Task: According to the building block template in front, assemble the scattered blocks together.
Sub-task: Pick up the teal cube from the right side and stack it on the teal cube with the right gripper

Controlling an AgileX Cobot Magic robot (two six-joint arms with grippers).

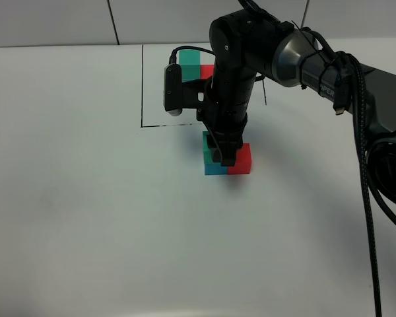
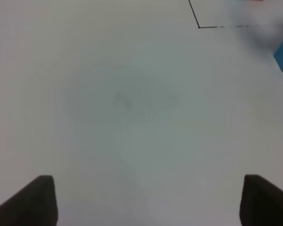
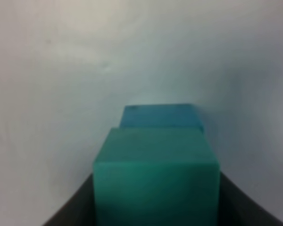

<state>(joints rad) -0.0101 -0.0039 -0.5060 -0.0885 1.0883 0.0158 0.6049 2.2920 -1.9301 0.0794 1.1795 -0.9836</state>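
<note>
Teal-green cube [image 1: 207, 143] sits clamped between the right gripper's [image 1: 223, 157] fingers, on the blue cube [image 1: 214, 169] with the red cube [image 1: 241, 160] alongside, just outside the framed template [image 1: 197, 65]. Left gripper [image 2: 146, 200] hangs spread wide over bare table [image 2: 122, 103], holding nothing.

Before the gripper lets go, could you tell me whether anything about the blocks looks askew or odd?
Nothing stands out. The teal-green cube sits squarely over the blue cube, held by the right gripper, with the red cube flush beside, matching the template.

scattered blocks [image 1: 228, 160]: teal on blue, red beside | template [image 1: 198, 65]: framed, behind
</note>
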